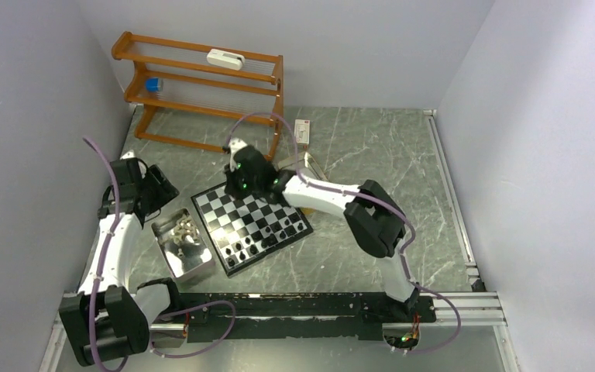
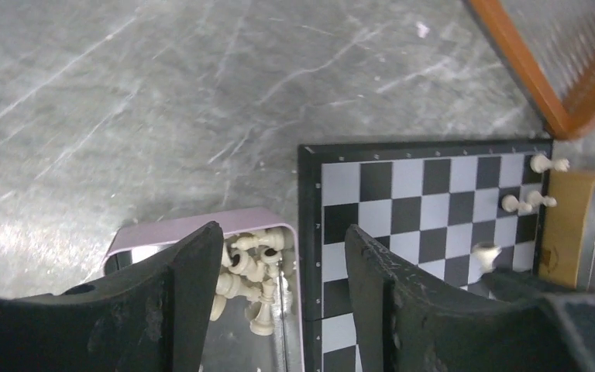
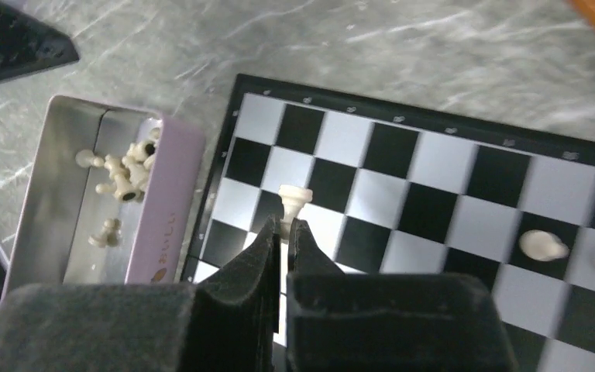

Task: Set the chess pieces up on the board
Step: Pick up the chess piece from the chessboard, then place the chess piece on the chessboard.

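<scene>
The board (image 1: pixel 236 222) lies at the table's middle with black chess pieces (image 1: pixel 267 242) along its near right edge. In the right wrist view my right gripper (image 3: pixel 285 225) is shut on a cream-white piece (image 3: pixel 294 198), held over the board (image 3: pixel 434 170) near its left edge. More white pieces (image 3: pixel 542 245) stand at the right of that view. My left gripper (image 2: pixel 283 231) hangs open, nothing between its fingers, over the bare table just behind the metal tray (image 2: pixel 201 226). Several loose white pieces (image 2: pixel 252 263) lie in that tray.
The tray (image 1: pixel 172 254) sits just left of the board. A wooden rack (image 1: pixel 201 85) stands at the back left, a small white box (image 1: pixel 302 132) beside it. A tan box (image 2: pixel 573 225) lies against the board's far edge.
</scene>
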Motion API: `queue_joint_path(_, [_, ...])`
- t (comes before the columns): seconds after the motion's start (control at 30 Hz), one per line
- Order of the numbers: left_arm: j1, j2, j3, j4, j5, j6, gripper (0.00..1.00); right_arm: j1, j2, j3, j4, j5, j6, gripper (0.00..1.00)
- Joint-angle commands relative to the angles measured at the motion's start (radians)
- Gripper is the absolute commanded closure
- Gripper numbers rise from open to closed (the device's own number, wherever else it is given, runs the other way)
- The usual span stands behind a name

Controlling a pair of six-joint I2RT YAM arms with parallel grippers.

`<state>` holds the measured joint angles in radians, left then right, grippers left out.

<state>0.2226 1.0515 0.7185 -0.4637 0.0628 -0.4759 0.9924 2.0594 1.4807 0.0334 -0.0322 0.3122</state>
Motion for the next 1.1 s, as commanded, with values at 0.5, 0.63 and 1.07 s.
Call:
queue_joint_path(0.5, [-0.084,-0.223,-0.020,0.108,0.038,0.122,0.03,-0.111,0.312,0.807,-1.066,-0.039,-0.285,1.00])
queue_joint_path(0.63, [-0.084,-0.209,-0.019,0.109,0.047,0.117,0.03,-0.112,0.381,0.905,-1.141,0.013,-0.305,1.00])
queue_joint_path(1.07, [-0.086,-0.224,-0.014,0.100,0.025,0.115,0.03,-0.123,0.424,0.895,-1.079,0.085,-0.354,0.95])
